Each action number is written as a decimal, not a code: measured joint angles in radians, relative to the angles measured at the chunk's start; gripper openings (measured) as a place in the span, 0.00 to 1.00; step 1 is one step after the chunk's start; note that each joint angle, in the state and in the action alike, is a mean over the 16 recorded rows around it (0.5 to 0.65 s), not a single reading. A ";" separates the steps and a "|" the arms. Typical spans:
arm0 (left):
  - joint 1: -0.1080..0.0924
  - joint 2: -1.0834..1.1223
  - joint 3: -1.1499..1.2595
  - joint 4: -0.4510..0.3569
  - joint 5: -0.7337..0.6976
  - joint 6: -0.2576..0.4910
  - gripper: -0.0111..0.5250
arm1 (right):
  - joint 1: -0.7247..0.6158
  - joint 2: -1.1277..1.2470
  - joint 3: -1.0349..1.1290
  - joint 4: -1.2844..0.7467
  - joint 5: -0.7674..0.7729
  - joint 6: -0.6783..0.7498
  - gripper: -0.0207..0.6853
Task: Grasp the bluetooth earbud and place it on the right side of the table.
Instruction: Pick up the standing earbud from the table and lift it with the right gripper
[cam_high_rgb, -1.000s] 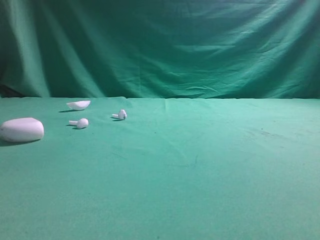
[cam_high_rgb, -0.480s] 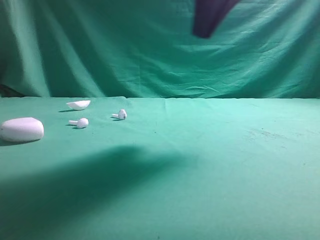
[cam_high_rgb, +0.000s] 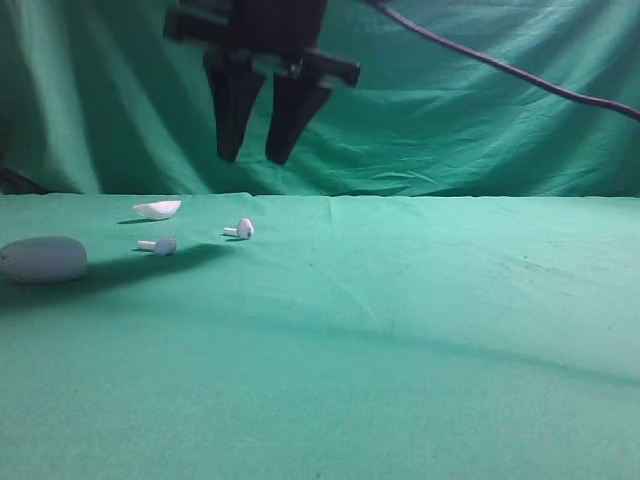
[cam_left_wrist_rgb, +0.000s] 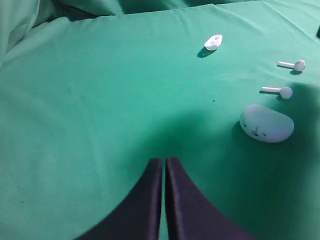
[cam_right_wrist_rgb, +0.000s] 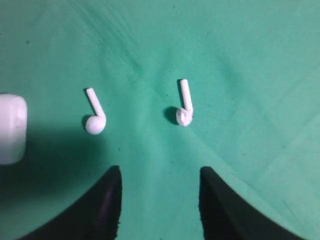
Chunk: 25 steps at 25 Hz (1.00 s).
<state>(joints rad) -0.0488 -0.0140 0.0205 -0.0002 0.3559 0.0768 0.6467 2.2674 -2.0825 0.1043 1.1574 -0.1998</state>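
Note:
The bluetooth earbud (cam_high_rgb: 243, 229) (cam_right_wrist_rgb: 184, 112) (cam_left_wrist_rgb: 295, 65) lies on the table (cam_high_rgb: 420, 330) at the back left, white with dark specks on its head. My right gripper (cam_high_rgb: 252, 158) (cam_right_wrist_rgb: 160, 171) hangs open well above it, with nothing between the fingers; in the right wrist view the earbud lies just ahead of the right finger. A twin plain earbud (cam_high_rgb: 160, 245) (cam_right_wrist_rgb: 94, 120) lies to its left. My left gripper (cam_left_wrist_rgb: 163, 159) is shut and empty, low over bare cloth, away from the earbuds.
A white oval case (cam_high_rgb: 42, 259) (cam_left_wrist_rgb: 266, 123) sits at the far left, in the arm's shadow. A small white lid-like piece (cam_high_rgb: 158, 209) (cam_left_wrist_rgb: 213, 42) lies behind the twin earbud. A black cable (cam_high_rgb: 500, 65) crosses the upper right.
My right gripper has come into the exterior view from above, moved left and down over the earbuds, and opened. Its shadow now covers the case and the twin earbud.

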 joint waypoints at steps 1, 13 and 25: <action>0.000 0.000 0.000 0.000 0.000 0.000 0.02 | 0.002 0.030 -0.034 -0.003 0.013 0.007 0.50; 0.000 0.000 0.000 0.000 0.000 0.000 0.02 | 0.003 0.193 -0.175 -0.030 0.004 0.031 0.52; 0.000 0.000 0.000 0.000 0.000 0.000 0.02 | 0.003 0.203 -0.187 -0.036 0.020 0.055 0.27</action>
<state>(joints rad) -0.0488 -0.0140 0.0205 -0.0001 0.3559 0.0768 0.6493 2.4700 -2.2698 0.0681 1.1773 -0.1453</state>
